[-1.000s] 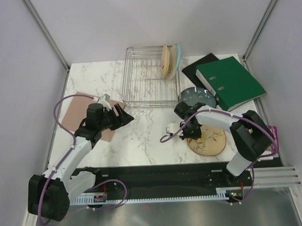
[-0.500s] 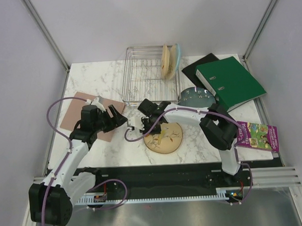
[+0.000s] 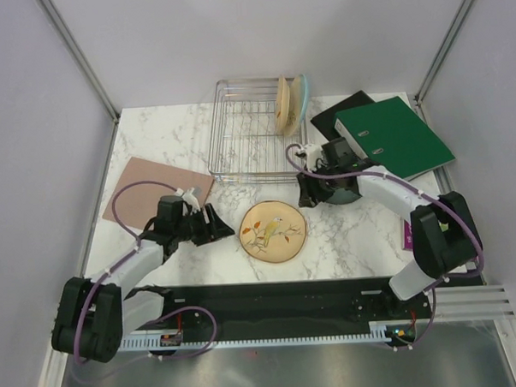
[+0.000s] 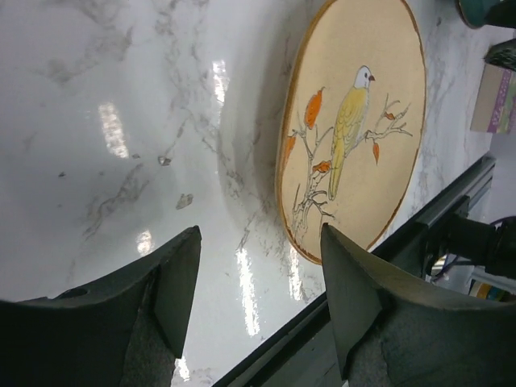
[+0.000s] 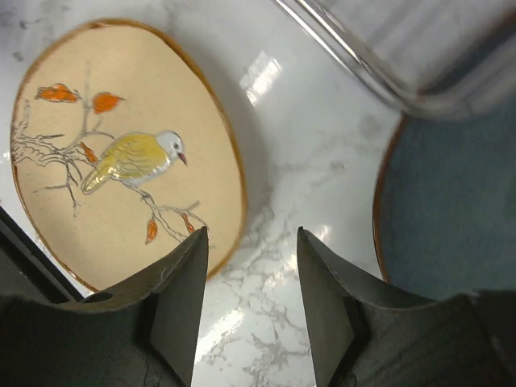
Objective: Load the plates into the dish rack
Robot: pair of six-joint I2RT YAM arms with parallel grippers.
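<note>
A cream-yellow plate with a bird drawing (image 3: pixel 275 230) lies flat at the table's front centre, also in the left wrist view (image 4: pixel 355 121) and the right wrist view (image 5: pixel 121 153). My left gripper (image 3: pixel 223 228) (image 4: pixel 260 242) is open just left of its rim, holding nothing. My right gripper (image 3: pixel 309 194) (image 5: pixel 251 242) is open above bare marble, between that plate and the dark slate-blue plate (image 3: pixel 339 188) (image 5: pixel 451 218), which it partly hides. Two more plates (image 3: pixel 289 103) stand on edge at the right side of the wire dish rack (image 3: pixel 251 129).
A green ring binder (image 3: pixel 394 141) lies on a black folder (image 3: pixel 338 111) at the back right. A brown board (image 3: pixel 151 190) lies at the left. A purple book (image 3: pixel 407 233) peeks out beside the right arm. The black front rail (image 3: pixel 271 300) runs just below the bird plate.
My right gripper slid the bird plate from front right to front centre, opened, and drew back to the dark plate. My left gripper came forward and down to the bird plate's left rim.
</note>
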